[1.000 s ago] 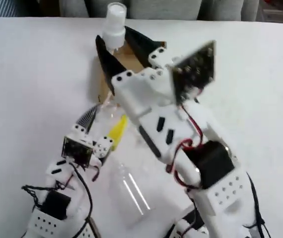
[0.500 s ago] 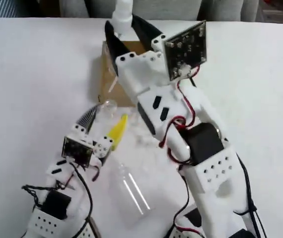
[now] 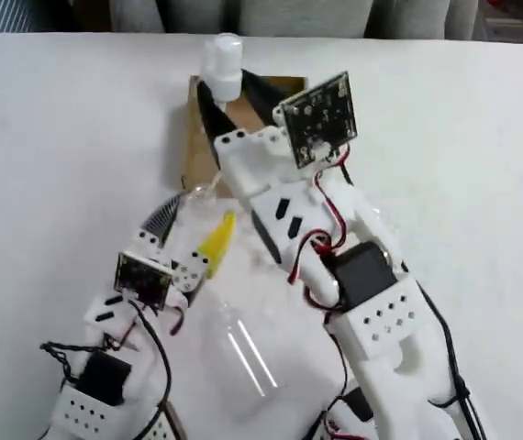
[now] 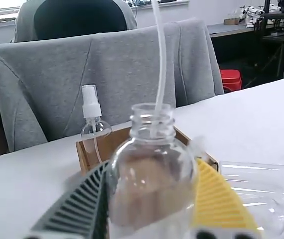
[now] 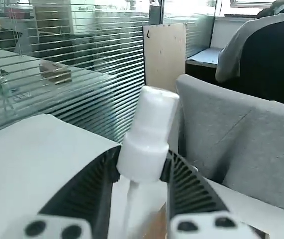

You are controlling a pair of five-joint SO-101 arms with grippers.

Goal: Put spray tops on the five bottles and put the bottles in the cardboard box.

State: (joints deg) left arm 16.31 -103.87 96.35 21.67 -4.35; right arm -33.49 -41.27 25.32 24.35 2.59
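- One capped bottle (image 4: 93, 124) already stands inside the cardboard box (image 3: 193, 137).
- Just in front of the box, the left gripper (image 3: 199, 209) has its jaws clamped on an open bottle (image 4: 149, 169).
- Above the box, the right gripper (image 3: 224, 81) pinches a spray top (image 5: 148, 137). Its tube hangs into the open bottle's neck and the head is not yet seated.
- A bare bottle (image 3: 243, 353) lies well in front of the box, so most of the job looks undone.
- Half a second ago the spray top was past the box's far edge. It is back over that edge now, and the right wrist has turned. The left arm has not moved.
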